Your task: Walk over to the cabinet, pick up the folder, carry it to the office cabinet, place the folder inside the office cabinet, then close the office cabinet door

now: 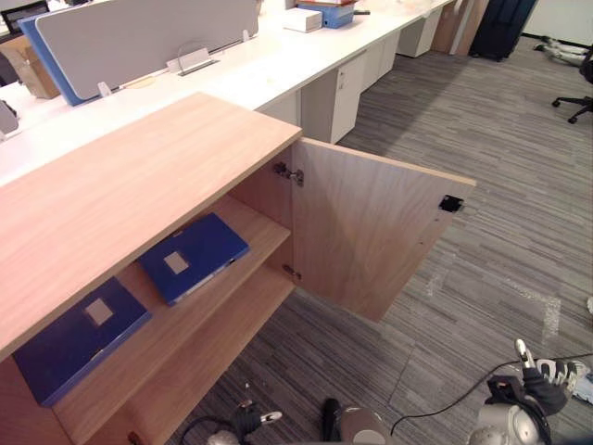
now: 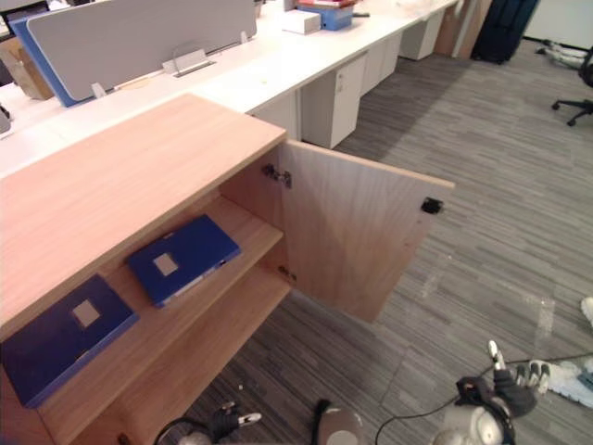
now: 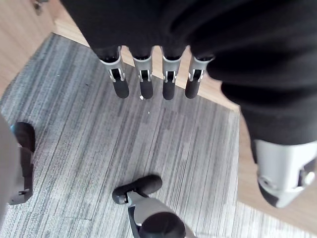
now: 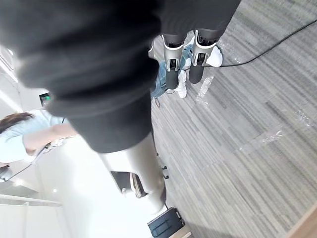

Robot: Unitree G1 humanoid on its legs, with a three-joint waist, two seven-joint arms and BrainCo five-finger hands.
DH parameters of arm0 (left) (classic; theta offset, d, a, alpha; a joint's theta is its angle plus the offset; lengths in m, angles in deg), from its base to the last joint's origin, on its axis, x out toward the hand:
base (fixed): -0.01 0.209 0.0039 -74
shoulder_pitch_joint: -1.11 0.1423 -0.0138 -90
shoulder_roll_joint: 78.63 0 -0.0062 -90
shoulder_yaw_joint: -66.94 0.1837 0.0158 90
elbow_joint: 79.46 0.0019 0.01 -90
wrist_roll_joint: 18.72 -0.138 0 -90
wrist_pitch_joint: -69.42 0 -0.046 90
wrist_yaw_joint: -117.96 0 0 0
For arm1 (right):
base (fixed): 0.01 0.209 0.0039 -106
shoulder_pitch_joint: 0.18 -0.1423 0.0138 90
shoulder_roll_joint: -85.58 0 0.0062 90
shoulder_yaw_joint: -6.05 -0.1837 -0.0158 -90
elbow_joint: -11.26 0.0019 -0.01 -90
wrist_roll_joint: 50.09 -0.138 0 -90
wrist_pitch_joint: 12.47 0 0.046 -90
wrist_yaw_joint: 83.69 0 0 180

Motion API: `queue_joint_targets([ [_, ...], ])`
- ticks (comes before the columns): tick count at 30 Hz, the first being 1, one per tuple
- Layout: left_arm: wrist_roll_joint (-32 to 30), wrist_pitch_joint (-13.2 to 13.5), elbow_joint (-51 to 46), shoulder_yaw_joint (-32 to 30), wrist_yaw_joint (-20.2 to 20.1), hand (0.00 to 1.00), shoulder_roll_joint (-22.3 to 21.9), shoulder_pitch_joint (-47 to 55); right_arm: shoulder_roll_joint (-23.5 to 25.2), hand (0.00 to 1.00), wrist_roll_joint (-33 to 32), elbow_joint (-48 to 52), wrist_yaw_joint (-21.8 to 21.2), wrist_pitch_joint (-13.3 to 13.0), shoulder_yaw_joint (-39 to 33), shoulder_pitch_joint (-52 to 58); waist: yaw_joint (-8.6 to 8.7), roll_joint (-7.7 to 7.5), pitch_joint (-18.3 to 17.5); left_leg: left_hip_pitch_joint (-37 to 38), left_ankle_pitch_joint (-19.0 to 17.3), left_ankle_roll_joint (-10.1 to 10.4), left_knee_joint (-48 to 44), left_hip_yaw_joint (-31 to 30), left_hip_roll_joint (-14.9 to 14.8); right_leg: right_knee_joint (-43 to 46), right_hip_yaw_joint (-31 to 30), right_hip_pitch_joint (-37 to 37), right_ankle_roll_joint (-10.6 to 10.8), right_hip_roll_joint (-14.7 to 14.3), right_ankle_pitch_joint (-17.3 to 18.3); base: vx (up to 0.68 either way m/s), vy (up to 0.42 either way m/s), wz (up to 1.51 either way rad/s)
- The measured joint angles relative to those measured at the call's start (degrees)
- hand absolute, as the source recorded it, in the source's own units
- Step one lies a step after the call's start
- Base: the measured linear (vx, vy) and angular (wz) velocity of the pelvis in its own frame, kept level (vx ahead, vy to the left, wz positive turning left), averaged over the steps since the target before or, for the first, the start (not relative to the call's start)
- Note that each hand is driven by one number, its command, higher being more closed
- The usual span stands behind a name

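Note:
The wooden office cabinet (image 1: 120, 185) stands at my left with its door (image 1: 371, 232) swung wide open toward the carpet. On its upper shelf (image 1: 264, 232) a blue folder (image 1: 195, 255) with a pale label lies flat. A second blue folder (image 1: 79, 338) lies further left on the same shelf. My left hand (image 3: 146, 84) hangs low over the carpet by the cabinet's base, fingers straight and holding nothing. My right hand (image 4: 171, 74) hangs at my right side, fingers straight too, with nothing in it; it also shows low in the left eye view (image 1: 537, 371).
A long white desk (image 1: 269, 69) with a grey divider (image 1: 139, 32) and boxes runs behind the cabinet, with white drawer units (image 1: 334, 97) under it. An office chair (image 1: 579, 93) stands far right. A person's white shoes (image 2: 542, 373) are close by my right hand.

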State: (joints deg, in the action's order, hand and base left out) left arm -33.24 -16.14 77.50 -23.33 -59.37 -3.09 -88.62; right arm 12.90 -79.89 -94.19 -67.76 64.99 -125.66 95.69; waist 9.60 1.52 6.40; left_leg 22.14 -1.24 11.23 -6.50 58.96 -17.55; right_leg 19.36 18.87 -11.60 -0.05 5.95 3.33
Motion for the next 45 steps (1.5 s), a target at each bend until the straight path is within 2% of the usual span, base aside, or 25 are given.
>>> queue_joint_targets([
  [2, 3.8, -0.5, 0.0, -2.2, 0.7, 0.00, 1.1, 0.5, -0.3, 0.00, 1.9, 0.0, 0.0, 0.0, -0.5, 0.2, 0.03, -0.41, 0.2, 0.1, 0.3, -0.4, -1.6, -0.5, -1.4, -0.4, 1.3, 1.0, -0.1, -0.6, 0.5, -0.04, -0.091, -0.02],
  [3, 6.1, -0.8, -0.1, -3.4, 1.0, 0.00, 1.5, 1.0, -0.4, 0.00, 2.0, -0.1, -0.2, 0.0, -0.4, 0.2, -0.05, -0.24, 0.2, -0.5, 0.1, -1.2, -4.7, -1.2, -3.6, -2.4, 3.2, 2.2, -0.2, -1.3, 0.6, 0.02, -0.123, -0.16],
  [4, 7.3, -1.0, -0.1, -3.6, 1.3, 0.00, 1.7, 1.3, -0.4, 0.00, 2.0, -0.2, -0.2, 0.0, -0.4, 0.3, -0.41, 0.89, 0.0, -1.8, -0.2, -3.6, -7.5, -2.8, -6.5, -5.0, 5.2, 4.3, -0.1, -2.1, 0.6, 0.08, -0.134, -0.11],
  [5, 8.1, -1.2, -0.5, -3.9, 1.6, 0.00, 2.3, 1.3, -0.5, 0.00, 2.1, -0.1, -0.4, 0.0, -0.4, 0.5, -0.20, 0.67, 0.1, -3.4, -0.4, -4.7, -11.6, -4.9, -8.9, -3.4, 6.4, 4.6, -0.1, -1.7, 0.9, 0.10, -0.133, 0.00],
  [6, 8.3, -1.4, -1.6, -3.9, 1.9, 0.00, 2.8, 1.5, -1.0, 0.00, 2.8, -0.1, -0.8, 0.0, -0.5, 0.8, 0.26, -0.52, 0.7, -4.3, -1.0, -6.5, -16.7, -6.8, -11.0, -2.6, 7.0, 5.2, -1.4, -1.7, 1.1, 0.08, -0.080, 0.09],
  [8, 8.3, -1.6, -3.2, -2.4, 2.0, 0.00, 2.5, 1.4, -2.6, 0.00, 4.3, -0.1, -1.2, 0.0, 0.2, 1.7, 0.31, 0.02, 1.0, -5.3, 0.0, -10.5, -20.6, -7.9, -14.5, -5.8, 7.9, 8.2, -1.6, -3.9, 1.2, 0.05, -0.169, 0.15],
  [10, 8.4, -1.6, -5.8, 1.0, 1.9, 0.00, 1.9, 0.5, -4.5, 0.00, 5.3, 0.1, -2.2, 0.0, 0.8, 2.3, 0.49, -0.48, 1.2, -7.4, -0.6, -10.4, -22.5, -9.8, -14.3, -7.3, 8.5, 8.9, -1.6, -3.9, 1.2, 0.02, -0.117, 0.25],
  [12, 8.3, -0.8, -8.2, 7.0, 1.9, 0.00, 1.5, -2.1, -7.4, 0.00, 6.2, 0.1, -3.3, 0.1, 0.5, 3.0, 0.88, -0.50, 1.1, -11.1, -2.3, -9.8, -21.3, -12.0, -11.2, -8.4, 10.1, 8.7, -1.5, -3.1, 1.1, -0.03, 0.001, 0.41],
  [15, 7.6, 0.6, -8.8, 11.1, 0.8, 0.00, 1.1, -3.8, -12.0, 0.00, 6.2, 0.2, -4.6, 0.1, 0.2, 1.3, 1.47, -0.37, 1.1, -11.1, -2.3, -9.7, -16.1, -12.9, -9.2, -9.1, 10.5, 8.3, -1.3, -2.9, 0.6, -0.01, 0.023, 0.30],
  [20, 7.0, 1.7, -8.1, 11.5, -1.2, 0.00, 1.4, -3.3, -21.3, 0.00, 5.4, -5.2, -4.6, -0.5, -1.6, -8.5, 1.94, 0.33, 0.9, -11.2, -3.5, -7.2, -12.0, -13.4, -6.5, -12.5, 9.7, 7.8, -2.0, -2.9, -2.9, 0.01, 0.077, -0.02],
  [23, 5.2, 1.6, -6.5, 9.6, -1.8, 0.00, 2.3, -2.5, -24.0, 0.00, 3.6, -8.0, -4.6, -0.6, -1.7, -13.2, 1.99, 0.91, 0.8, -11.0, -3.4, -5.0, -11.0, -13.7, -5.0, -14.5, 8.4, 7.7, -2.0, -2.8, -6.0, 0.03, 0.163, -0.17],
  [25, 5.0, 1.6, -5.7, 5.3, -1.9, 0.00, 3.1, -0.5, -24.4, 0.00, 3.6, -9.4, -4.7, -0.9, -0.8, -15.6, 1.58, 1.03, 1.0, -11.0, -3.4, -5.0, -14.6, -13.9, -5.3, -16.2, 6.8, 8.7, -1.7, -2.8, -7.2, 0.06, 0.095, -0.39],
  [27, 5.1, 1.1, -5.5, 0.3, -1.8, 0.00, 3.6, 1.9, -25.7, 0.00, 3.0, -11.1, -5.0, -0.9, 0.8, -16.3, 0.75, 2.20, 1.8, -11.4, -3.4, -6.3, -22.3, -15.6, -8.0, -16.7, 5.4, 10.8, -1.6, -3.3, -7.2, 0.06, 0.041, -0.46],
  [29, 6.3, 0.6, -5.5, -3.9, -1.1, 0.00, 4.6, 4.9, -26.1, 0.00, 1.7, -12.0, -5.2, -0.9, 2.6, -16.2, -0.50, 3.73, 2.4, -14.7, 0.8, -14.2, -34.2, -21.3, -11.6, -16.7, 3.6, 13.3, -1.6, -4.0, -5.9, 0.07, -0.016, -0.42],
  [30, 7.1, 0.4, -5.5, -4.9, -0.6, 0.00, 5.3, 5.7, -26.1, 0.00, 1.7, -12.5, -5.3, -0.9, 3.4, -16.2, -0.99, 3.56, 2.6, -16.6, 3.4, -14.3, -38.2, -24.8, -11.9, -16.9, 2.9, 14.0, -2.1, -3.9, -5.3, 0.09, -0.046, -0.33],
  [31, 7.7, 0.3, -5.5, -5.5, -0.3, 0.00, 5.4, 6.1, -26.1, 0.00, 1.7, -12.9, -5.3, -0.9, 3.7, -16.3, -1.32, 3.64, 2.7, -18.0, 3.0, -13.6, -40.6, -27.3, -11.6, -17.0, 2.4, 14.6, -2.2, -3.7, -5.1, 0.10, -0.040, -0.30],
  [32, 8.3, 0.3, -5.4, -5.8, -0.1, 0.00, 5.3, 6.7, -26.0, 0.00, 1.7, -14.0, -5.4, -0.8, 4.2, -16.2, -1.94, 3.59, 2.8, -21.1, -1.4, -10.6, -44.0, -31.3, -9.9, -17.1, 1.5, 15.0, -2.3, -3.3, -4.8, 0.07, 0.002, -0.38],
  [33, 8.4, 0.2, -5.4, -6.6, 0.2, 0.00, 5.1, 7.0, -25.5, 0.00, 1.7, -14.2, -5.4, -0.5, 5.1, -16.2, -2.51, 3.48, 2.9, -23.5, -5.4, -9.6, -44.3, -33.9, -7.3, -17.2, 0.6, 15.3, -2.3, -3.0, -4.7, 0.05, 0.030, -0.38],
  [34, 8.4, 0.2, -5.3, -7.0, 0.2, 0.00, 4.9, 7.3, -25.2, 0.00, 1.7, -14.2, -5.5, -0.5, 5.5, -16.2, -2.77, 3.45, 2.9, -24.2, -7.2, -8.9, -42.8, -35.1, -5.7, -17.3, 0.1, 15.7, -2.2, -2.9, -4.7, 0.02, 0.084, -0.49],
  [35, 8.3, 0.2, -5.4, -7.6, 0.2, 0.00, 4.3, 7.9, -24.5, 0.00, 1.7, -14.2, -5.8, -0.2, 6.0, -16.2, -3.40, 3.42, 2.9, -24.1, -9.9, -7.4, -36.3, -37.7, -1.8, -17.2, -1.1, 16.5, -1.9, -2.8, -4.6, 0.01, 0.126, -0.50],
  [36, 8.3, 0.3, -5.7, -8.1, 0.2, 0.00, 3.9, 8.6, -23.8, 0.00, 1.7, -14.1, -6.2, -0.1, 6.0, -16.2, -3.65, 3.42, 3.0, -23.5, -10.6, -6.6, -28.7, -39.4, 1.2, -16.9, -2.0, 16.8, -1.5, -2.8, -4.2, 0.00, 0.140, -0.54],
  [38, 8.3, 0.3, -5.7, -8.3, 0.2, 0.00, 3.3, 9.6, -22.9, 0.00, 1.8, -14.0, -6.6, 0.1, 6.1, -16.2, -3.73, 3.62, 3.0, -21.3, -9.3, -5.4, -11.9, -43.2, 5.9, -16.4, -4.1, 16.6, -0.3, -3.4, -3.5, -0.02, 0.167, -0.70],
  [39, 8.4, 0.3, -5.8, -9.3, 0.1, 0.00, 3.3, 10.4, -21.8, 0.00, 1.9, -13.9, -6.8, 0.2, 6.4, -15.5, -4.50, 2.44, 3.0, -18.6, -5.9, -5.4, -7.8, -43.6, 7.8, -16.6, -6.9, 16.8, 0.4, -3.2, -3.6, 0.04, 0.191, -0.77],
  [42, 8.3, 0.3, -5.8, -10.1, 0.1, 0.00, 3.7, 10.4, -21.5, 0.00, 2.0, -11.6, -6.8, 0.2, 5.6, -14.0, -2.73, 1.08, 2.3, -17.0, -3.3, -7.6, -1.5, -42.9, 11.6, -17.4, -7.4, 16.1, 2.4, -0.5, -5.0, 0.11, 0.151, -0.17],
  [45, 8.3, 0.5, -6.9, -9.4, 0.0, 0.00, 4.1, 9.3, -21.4, 0.00, 3.8, -11.5, -6.8, 0.7, 8.1, -14.0, -2.82, 1.43, 1.8, -17.1, -2.8, -8.8, 0.5, -41.5, 13.4, -17.3, -8.8, 14.1, 3.3, 0.8, -5.2, 0.11, 0.148, -0.16],
])
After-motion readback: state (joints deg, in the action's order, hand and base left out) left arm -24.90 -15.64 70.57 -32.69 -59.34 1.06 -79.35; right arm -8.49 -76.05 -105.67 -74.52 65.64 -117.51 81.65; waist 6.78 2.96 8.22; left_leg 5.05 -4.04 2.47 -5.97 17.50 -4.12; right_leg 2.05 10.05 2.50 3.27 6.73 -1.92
